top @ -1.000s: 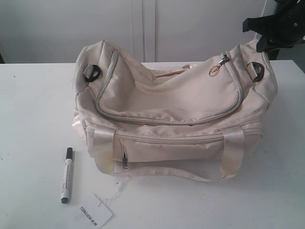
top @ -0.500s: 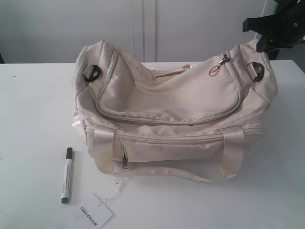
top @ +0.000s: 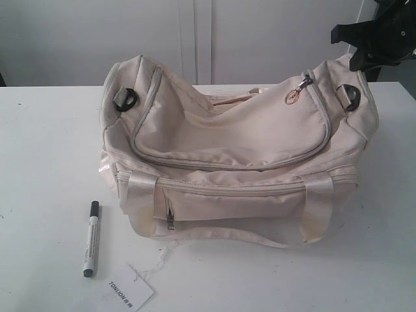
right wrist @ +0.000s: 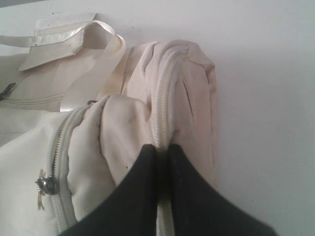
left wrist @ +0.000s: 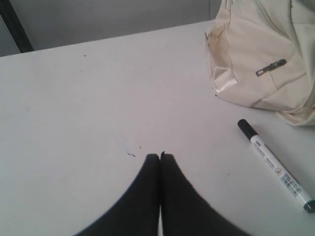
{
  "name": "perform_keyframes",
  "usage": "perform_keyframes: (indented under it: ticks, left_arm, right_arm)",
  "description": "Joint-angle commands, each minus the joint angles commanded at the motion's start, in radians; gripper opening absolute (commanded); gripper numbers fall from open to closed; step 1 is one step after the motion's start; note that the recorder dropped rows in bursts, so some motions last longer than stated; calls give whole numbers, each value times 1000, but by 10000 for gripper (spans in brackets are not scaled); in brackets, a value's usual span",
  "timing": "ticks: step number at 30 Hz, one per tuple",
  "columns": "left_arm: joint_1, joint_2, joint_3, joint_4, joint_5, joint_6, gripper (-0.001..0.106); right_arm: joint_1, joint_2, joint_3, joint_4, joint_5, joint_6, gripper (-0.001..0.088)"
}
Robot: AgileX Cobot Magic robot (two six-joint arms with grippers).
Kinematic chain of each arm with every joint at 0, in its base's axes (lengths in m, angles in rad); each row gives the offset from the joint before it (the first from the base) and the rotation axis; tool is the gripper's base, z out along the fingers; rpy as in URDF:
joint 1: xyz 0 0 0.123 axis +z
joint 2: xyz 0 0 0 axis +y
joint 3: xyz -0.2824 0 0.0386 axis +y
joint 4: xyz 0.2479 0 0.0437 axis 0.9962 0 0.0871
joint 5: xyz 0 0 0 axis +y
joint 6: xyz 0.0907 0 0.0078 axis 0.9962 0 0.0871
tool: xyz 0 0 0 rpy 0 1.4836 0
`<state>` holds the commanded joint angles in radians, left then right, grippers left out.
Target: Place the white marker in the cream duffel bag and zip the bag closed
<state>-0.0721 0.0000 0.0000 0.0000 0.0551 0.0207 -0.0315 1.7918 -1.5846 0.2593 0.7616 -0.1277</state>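
Nothing has visibly shifted since the earlier frames: bag, marker and the arm in view lie as they did.

Left hand (left wrist: 160,156): fingers pressed together, tips meeting, nothing between them. It hangs over bare table (left wrist: 88,93) and touches neither task item. The white marker (left wrist: 273,164) lies flat on the table off to one side of this hand, near but apart. Its black cap is the end nearer the bag and its dark tail points away. Beyond the cap, further out from the hand, sits a corner of the cream duffel bag (left wrist: 256,54), with the front pocket zip pull (left wrist: 270,67) showing on its face. Marker and bag do not touch.

Right hand (right wrist: 160,147): fingers drawn narrow, with the raised corded seam at the bag's end running between them; the hand appears to pinch that seam. Just beside this hand along the bag's top, the main zip pull (right wrist: 44,186) with its round charm rests on the zip track. In the exterior view this hand sits at the far end of the bag from the marker, above a black end ring (top: 351,97).

The top flap lies down over the bag with the zip running round its curve. A white paper tag (top: 128,292) printed "TONLION" lies on the table just beside the marker's tail, tied to the bag by a thin string.
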Motion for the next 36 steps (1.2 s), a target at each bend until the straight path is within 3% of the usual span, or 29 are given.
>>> perform_keyframes:
  ticks: [11, 17, 24, 32, 36]
  left_arm:
    - [0, 0, 0, 0, -134, -60, 0]
    - [0, 0, 0, 0, -118, -188, 0]
    - [0, 58, -170, 5, 84, -164, 0]
    - [0, 339, -435, 0, 362, -37, 0]
    - [0, 506, -564, -100, 491, 150, 0]
  right_arm:
    - [0, 0, 0, 0, -2, 0, 0]
    - [0, 0, 0, 0, -2, 0, 0]
    - [0, 0, 0, 0, -2, 0, 0]
    - [0, 0, 0, 0, -2, 0, 0]
    - [0, 0, 0, 0, -2, 0, 0]
